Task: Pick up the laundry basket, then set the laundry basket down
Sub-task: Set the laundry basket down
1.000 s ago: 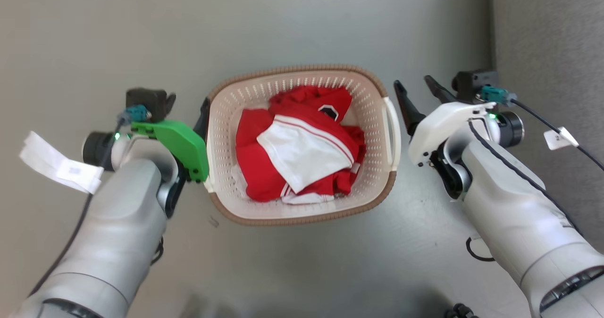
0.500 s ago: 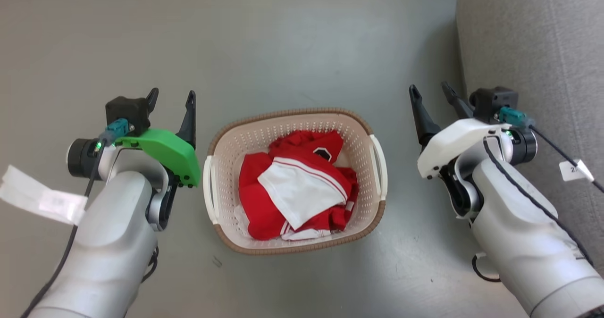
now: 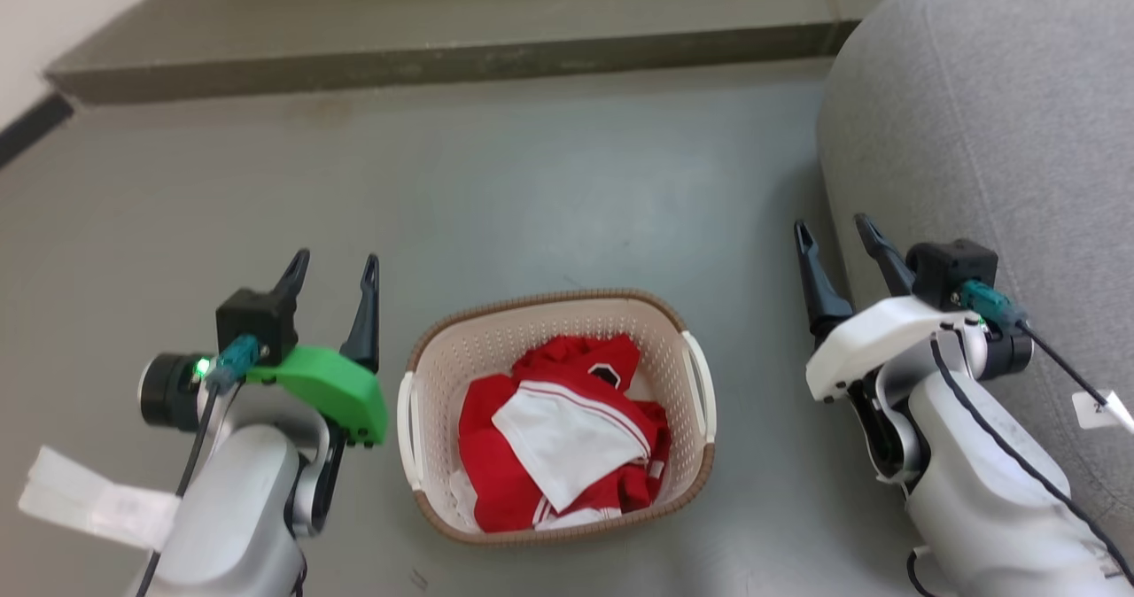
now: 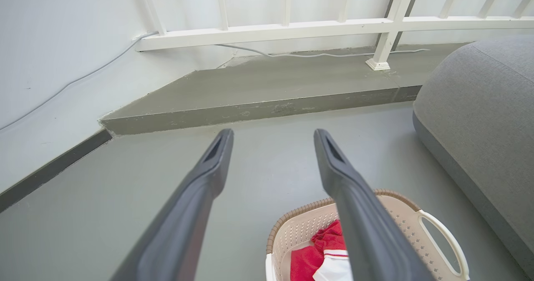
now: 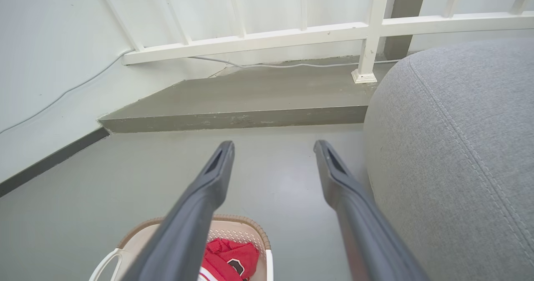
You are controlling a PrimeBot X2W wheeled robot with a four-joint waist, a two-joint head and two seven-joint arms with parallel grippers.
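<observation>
Grey floor (image 3: 532,181), laundry basket (image 3: 549,298) lengthwise left-right; left claw (image 3: 336,259), right claw (image 3: 831,222) spread empty

Both arms reach out ahead of the body, one to each side. The left gripper (image 3: 334,263) has its two dark fingers (image 4: 196,206) spread well apart, tips pointing away from the robot. Just behind the jaws sits a green cover (image 3: 332,393), and outboard of them a black camera block (image 3: 257,318). The pale left forearm (image 3: 235,508) slopes back behind that. The right gripper (image 3: 833,225) mirrors it, fingers parted just as wide and leaning slightly inward. It has a white cover (image 3: 873,340) behind the jaws, its own camera block (image 3: 952,265) outboard, and the right forearm (image 3: 983,500) behind.
</observation>
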